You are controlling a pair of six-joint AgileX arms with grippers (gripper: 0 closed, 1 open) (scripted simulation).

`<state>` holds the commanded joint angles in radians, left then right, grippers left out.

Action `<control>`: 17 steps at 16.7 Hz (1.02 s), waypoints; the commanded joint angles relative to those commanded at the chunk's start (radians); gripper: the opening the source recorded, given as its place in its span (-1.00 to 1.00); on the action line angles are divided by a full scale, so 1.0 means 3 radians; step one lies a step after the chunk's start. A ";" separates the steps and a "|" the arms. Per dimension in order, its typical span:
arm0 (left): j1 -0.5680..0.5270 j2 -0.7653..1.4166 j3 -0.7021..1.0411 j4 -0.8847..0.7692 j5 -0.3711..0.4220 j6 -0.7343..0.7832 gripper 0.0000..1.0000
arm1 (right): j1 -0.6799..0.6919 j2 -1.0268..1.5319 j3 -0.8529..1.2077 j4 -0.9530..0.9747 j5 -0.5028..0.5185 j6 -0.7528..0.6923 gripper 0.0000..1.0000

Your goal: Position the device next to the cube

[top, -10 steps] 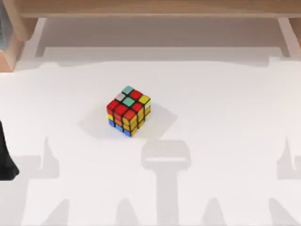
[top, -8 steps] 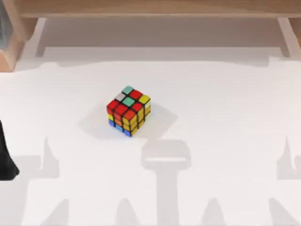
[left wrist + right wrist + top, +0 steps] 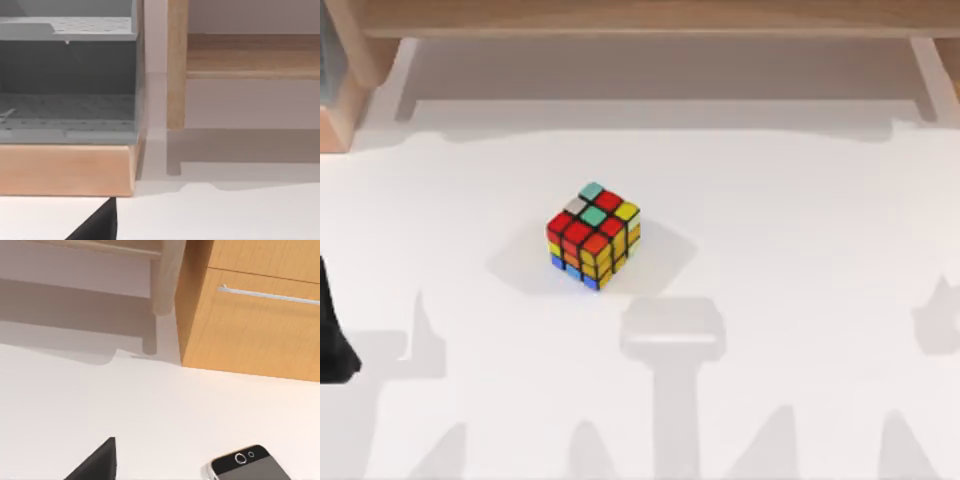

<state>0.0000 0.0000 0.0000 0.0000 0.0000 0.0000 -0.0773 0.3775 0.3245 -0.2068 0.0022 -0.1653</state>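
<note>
Near the middle of the white table (image 3: 800, 200), a little left of centre in the top view, the cube (image 3: 592, 236) sat alone with its mostly red face up and yellow and blue stickers on its near sides. At the far left edge of that view I could make out a dark part of my left arm (image 3: 332, 340), low by the near side. My left wrist view looked across the table at a grey shelf unit on a wooden base (image 3: 67, 170) and a wooden post (image 3: 176, 65). My right wrist view showed the device (image 3: 247, 465) lying flat on the table, back up, its round camera lens at the end towards a wooden cabinet with a silver handle (image 3: 255, 325). For both grippers, I could not tell how far the fingers stood apart or whether they held anything.
</note>
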 joint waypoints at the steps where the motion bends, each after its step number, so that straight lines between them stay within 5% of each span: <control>1: 0.0000 0.0000 0.0000 0.0000 0.0000 0.0000 1.00 | -0.0053 0.0314 0.0226 -0.0150 -0.0001 -0.0116 1.00; 11: 0.0000 0.0000 0.0000 0.0000 0.0000 0.0000 1.00 | -0.0627 0.3956 0.2609 -0.1820 -0.0010 -0.1363 1.00; 17: 0.0000 0.0000 0.0000 0.0000 0.0000 0.0000 1.00 | -0.0876 0.5338 0.3692 -0.2494 -0.0004 -0.1912 1.00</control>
<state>0.0000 0.0000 0.0000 0.0000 0.0000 0.0000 -0.3402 1.9789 1.4322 -0.9550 0.0010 -0.7388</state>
